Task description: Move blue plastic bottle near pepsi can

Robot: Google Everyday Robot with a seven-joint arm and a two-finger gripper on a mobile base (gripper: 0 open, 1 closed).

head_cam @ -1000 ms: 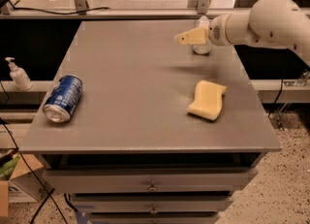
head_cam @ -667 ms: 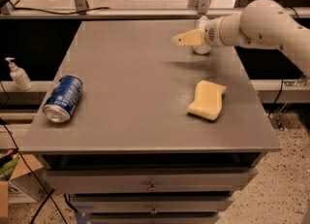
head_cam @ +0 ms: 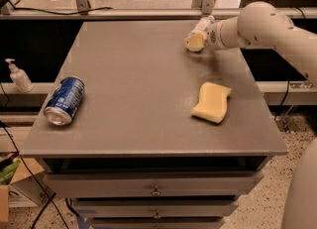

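Observation:
The pepsi can [head_cam: 64, 100] is blue with white markings and lies on its side near the table's left edge, its silver end toward the front. The blue plastic bottle [head_cam: 203, 24] is small and clear with a pale label. It sits at the far right of the table and is partly hidden behind my gripper. My gripper [head_cam: 195, 41] is at the far right of the table, right at the bottle, on the end of the white arm [head_cam: 257, 25] that comes in from the right.
A yellow sponge [head_cam: 212, 102] lies on the grey table [head_cam: 138, 74] right of centre. A white pump-dispenser bottle [head_cam: 19, 77] stands off the table to the left. Metal rails run behind the table. Drawers are below the front edge.
My gripper has shifted slightly left and down at the far right of the table. The can and the sponge have not moved.

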